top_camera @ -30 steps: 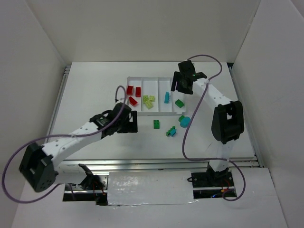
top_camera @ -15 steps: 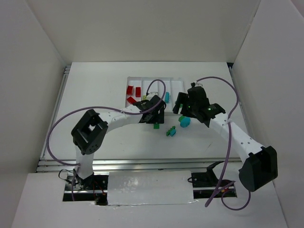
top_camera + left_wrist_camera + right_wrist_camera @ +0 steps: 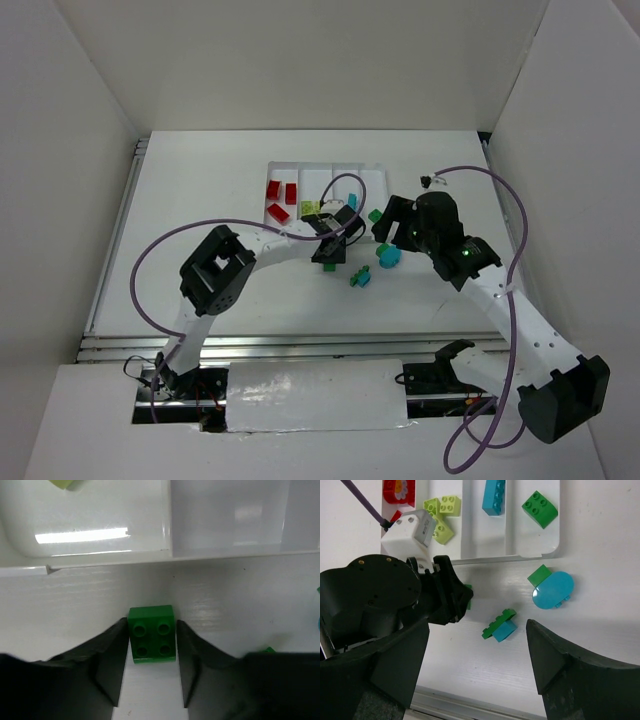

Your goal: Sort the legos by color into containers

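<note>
Left gripper [image 3: 151, 630]: just clenched on square green plastic brick [image 3: 151, 632], 6 o'clock of white tray [image 3: 100, 562]; ready for lifting. Right gripper [image 3: 477, 650]: spread, empty.

Place: a robotics lab test cell.
Enclosure: plain white panel walls [image 3: 300, 60] stand close behind and on both sides of the shallow white rectangular plastic tray with four long compartments [image 3: 320, 170].
Surface: a flat white surface [image 3: 200, 200] carries the tray, with grey metal rails [image 3: 300, 345] along the edge in front of the tray and to its left.
Machines: two black-and-white jointed robot arms [image 3: 215, 275], mounted side by side in front of the tray, reach toward it.
Wiring: exposed purple cables [image 3: 362, 503] loop loosely off the arms, one over the tray's near side.
Work items: small plastic toy bricks [image 3: 273, 189] in red, yellow-green, cyan and green, inside the tray and just in front of it.
</note>
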Robot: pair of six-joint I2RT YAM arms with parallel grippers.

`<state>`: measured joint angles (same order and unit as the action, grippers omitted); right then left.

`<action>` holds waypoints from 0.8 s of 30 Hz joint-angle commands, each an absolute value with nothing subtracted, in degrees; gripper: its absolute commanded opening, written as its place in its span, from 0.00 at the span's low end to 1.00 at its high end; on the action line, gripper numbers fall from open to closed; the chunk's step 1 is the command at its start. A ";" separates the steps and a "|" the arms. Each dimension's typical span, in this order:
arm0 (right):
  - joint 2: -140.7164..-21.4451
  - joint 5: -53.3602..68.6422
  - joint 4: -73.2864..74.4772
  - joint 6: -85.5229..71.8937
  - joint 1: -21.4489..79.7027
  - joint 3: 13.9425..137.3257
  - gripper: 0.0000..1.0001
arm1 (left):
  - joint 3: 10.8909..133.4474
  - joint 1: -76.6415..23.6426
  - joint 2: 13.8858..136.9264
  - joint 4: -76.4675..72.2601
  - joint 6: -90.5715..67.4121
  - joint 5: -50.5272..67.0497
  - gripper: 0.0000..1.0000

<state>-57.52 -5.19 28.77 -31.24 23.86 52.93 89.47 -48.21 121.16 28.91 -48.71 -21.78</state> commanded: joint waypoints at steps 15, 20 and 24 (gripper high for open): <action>-53.27 -9.13 30.14 -32.69 23.29 53.00 0.88 | 87.09 -51.07 105.73 10.75 -39.67 -21.89 0.00; -47.47 -17.22 32.08 -39.54 23.20 51.07 0.89 | 101.13 -49.05 116.26 9.76 -32.88 -17.58 0.00; -39.21 -19.25 33.66 -41.57 23.20 50.19 0.90 | 107.92 -47.38 124.61 5.37 -29.62 -16.70 0.00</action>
<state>-43.94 -15.07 32.38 -38.46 23.35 50.19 105.14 -48.71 118.93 9.47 -34.57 -18.06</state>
